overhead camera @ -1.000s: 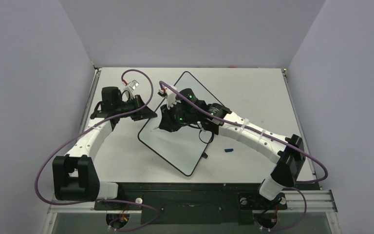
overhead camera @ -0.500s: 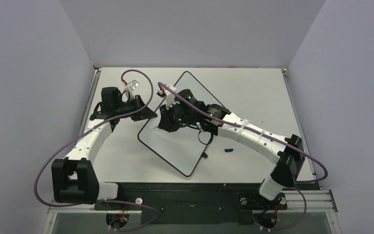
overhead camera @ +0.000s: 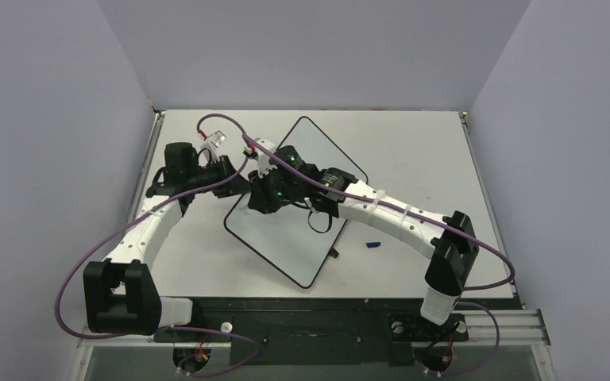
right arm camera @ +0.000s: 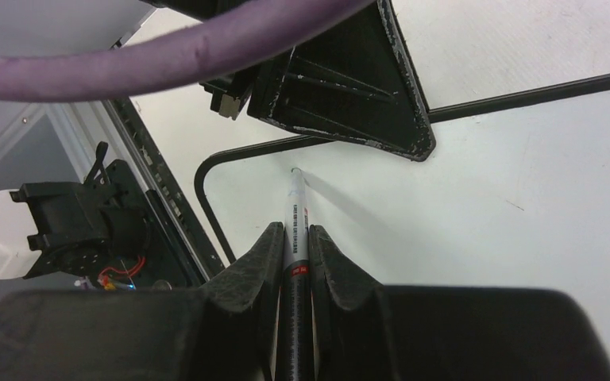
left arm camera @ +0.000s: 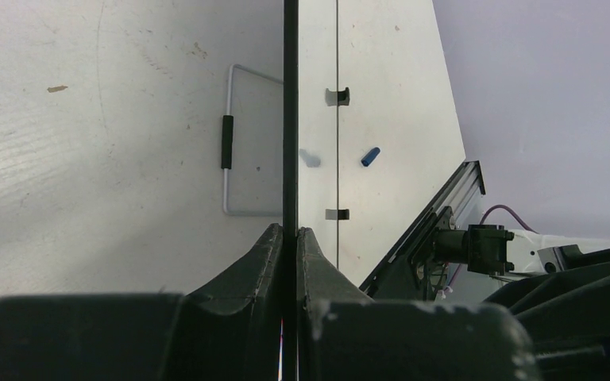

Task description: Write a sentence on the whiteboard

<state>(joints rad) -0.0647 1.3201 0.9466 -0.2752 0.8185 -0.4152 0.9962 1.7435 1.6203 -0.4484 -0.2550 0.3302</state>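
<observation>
Two hands engaged, we note the left hand (left arm camera: 290, 236) clamped on the black rim of the whiteboard (overhead camera: 302, 248), board set askew on the table (overhead camera: 413, 151), right hand (right arm camera: 295, 235) gripping a marker (right arm camera: 295, 198), tip by the board's rounded corner

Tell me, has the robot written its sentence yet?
Not yet. Done: the blue cap lies off on the table, and the left gripper is shut on the whiteboard's edge, steadying it. In hand: the right gripper grips the marker, its tip down near a corner of the board. Left: no words show on the whiteboard, so the whole sentence seems unwritten.
</observation>
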